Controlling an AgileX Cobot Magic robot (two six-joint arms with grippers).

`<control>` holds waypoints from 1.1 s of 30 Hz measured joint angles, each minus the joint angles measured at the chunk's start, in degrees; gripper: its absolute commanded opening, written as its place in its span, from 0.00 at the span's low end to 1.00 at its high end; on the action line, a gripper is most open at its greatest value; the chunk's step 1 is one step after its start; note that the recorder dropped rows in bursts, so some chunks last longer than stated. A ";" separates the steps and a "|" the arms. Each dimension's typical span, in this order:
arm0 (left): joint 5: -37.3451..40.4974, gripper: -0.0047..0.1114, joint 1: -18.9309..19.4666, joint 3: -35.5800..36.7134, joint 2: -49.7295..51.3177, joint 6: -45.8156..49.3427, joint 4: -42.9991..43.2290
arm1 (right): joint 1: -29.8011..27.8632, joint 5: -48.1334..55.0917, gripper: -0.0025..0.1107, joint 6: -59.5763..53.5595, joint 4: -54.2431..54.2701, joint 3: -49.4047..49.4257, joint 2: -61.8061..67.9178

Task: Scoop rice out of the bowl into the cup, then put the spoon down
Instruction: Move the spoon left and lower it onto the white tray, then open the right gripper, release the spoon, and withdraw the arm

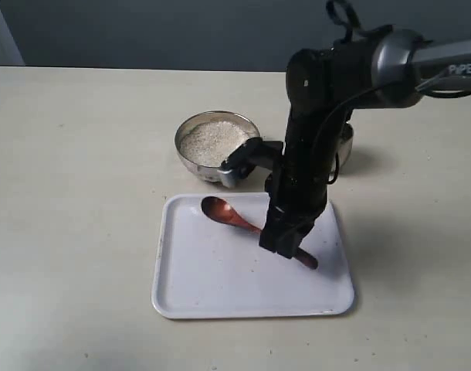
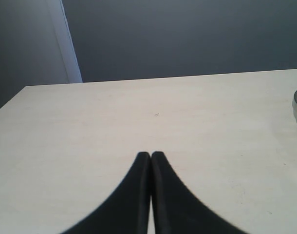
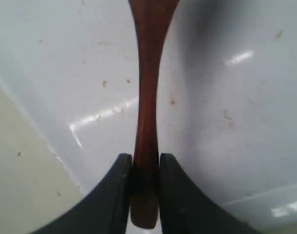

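Right fingers pinch the spoon on the rear part of its handle, over the white tray (left fingers pressed together, empty). Held so far back, it may swivel under rice and spill grains across the tabletop

One word to read, up at the right edge of the exterior view: "PIPER", in white capitals. It's printed on the grey link of the arm, the one that carries the right tool. The lettering runs right to the edge of the picture, small but legible. Both wrist views: no letters, numbers or signs can be made out.
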 measured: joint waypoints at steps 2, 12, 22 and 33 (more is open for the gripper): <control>0.00 0.04 0.00 0.00 0.00 0.00 0.00 | 0.89 -0.13 0.02 0.00 -0.44 0.00 1.46; 0.00 0.04 0.00 0.00 0.00 0.00 0.00 | 2.18 -1.79 0.09 0.00 0.61 0.00 3.45; 0.00 0.04 0.00 0.00 0.00 0.00 0.00 | 2.18 -1.79 0.28 0.51 0.61 0.00 3.45; -0.11 0.04 0.00 0.00 0.00 0.00 0.00 | 2.18 -0.56 0.44 2.06 -0.31 0.00 1.70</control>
